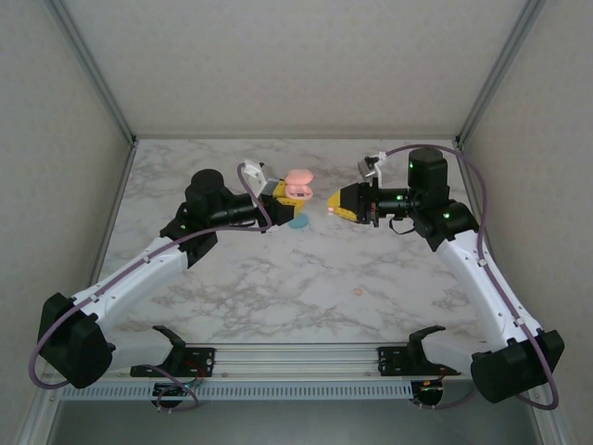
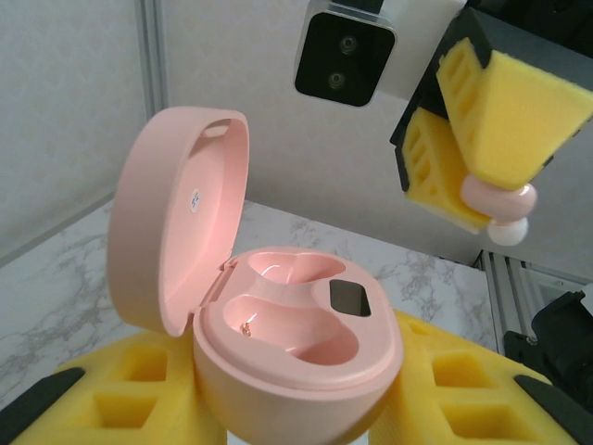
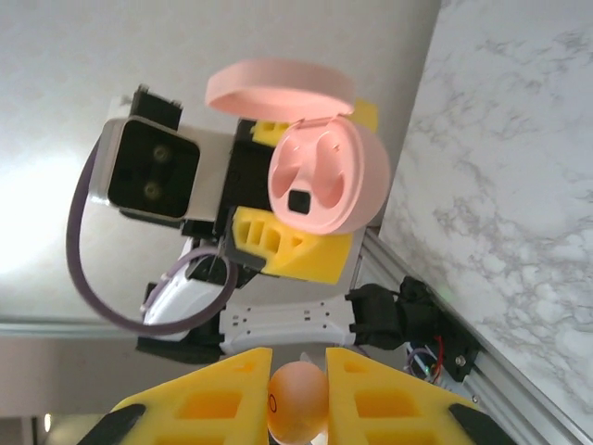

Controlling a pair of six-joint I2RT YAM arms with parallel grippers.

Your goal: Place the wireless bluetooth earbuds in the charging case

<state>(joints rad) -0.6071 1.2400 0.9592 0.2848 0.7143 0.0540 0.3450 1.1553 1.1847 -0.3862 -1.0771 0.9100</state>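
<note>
Marble table (image 1: 278, 278): mostly bare. Both arms reach in over its far half and meet nose to nose above the middle, so the work happens in the air, not on the surface.

Left gripper (image 1: 275, 197): jaws clenched on the lower half of the pink case (image 2: 296, 348), a foam pad on either side of the body. The case is held clear of the table, lid hinged back and standing up, mouth turned toward the other arm. Judgement: it is presented this way so the wells face the incoming piece and the lid is out of the path. Both wells look empty; a small dark window sits beside them.

Right gripper (image 2: 482, 185): jaws pinched tight on a pink earbud (image 2: 498, 202), which pokes out past the pad tips, pale end leading. It hangs near the case without touching it, up and to one side of the open mouth in the left wrist view. Gripping the back end leaves the front free to enter a well. Judged step: final line-up before insertion. The bud's tilt will need to match the well.

Teal piece (image 1: 297, 222): lies on the table under the held case; rounded, too small to tell more.

Pink speck (image 1: 358, 291): on the table nearer the arm bases, well apart from both grippers. Possibly the second pink earbud; cannot confirm.
</note>
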